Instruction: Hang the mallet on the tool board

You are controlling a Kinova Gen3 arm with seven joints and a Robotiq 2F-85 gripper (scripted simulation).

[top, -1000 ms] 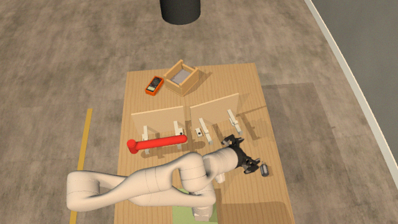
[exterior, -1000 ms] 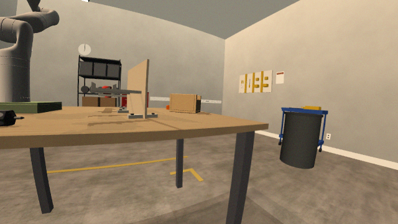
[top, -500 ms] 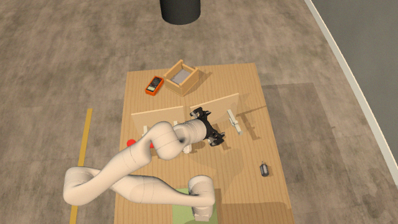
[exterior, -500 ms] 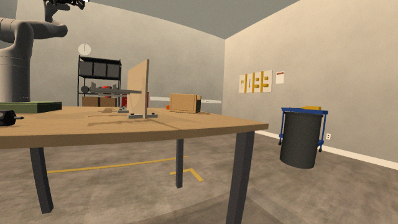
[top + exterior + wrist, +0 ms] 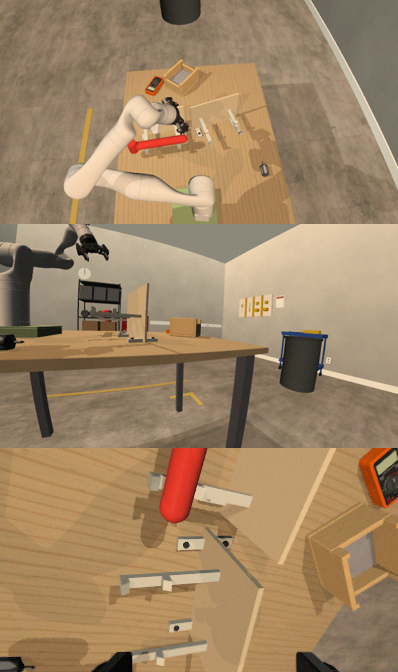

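Observation:
The red mallet [image 5: 161,142] [image 5: 182,483] lies across the two arms of the left tool board [image 5: 280,493], with its head [image 5: 133,147] past the left arm. The empty tool board [image 5: 217,106] [image 5: 225,608] [image 5: 138,312] stands to its right, with two pale pegged arms [image 5: 205,130] [image 5: 234,119] [image 5: 170,579] [image 5: 172,649]. My gripper [image 5: 183,126] [image 5: 93,253] [image 5: 215,668] is open and empty. It hangs high above the table, over the gap between the mallet's handle end and the empty board. My arm hides much of the left board in the overhead view.
An orange multimeter [image 5: 154,84] [image 5: 382,468] and an open wooden box [image 5: 181,78] [image 5: 350,555] [image 5: 185,327] sit at the table's [image 5: 236,81] far end. A small dark device [image 5: 264,169] [image 5: 6,341] lies near the right front. A dark bin [image 5: 180,10] [image 5: 301,362] stands on the floor.

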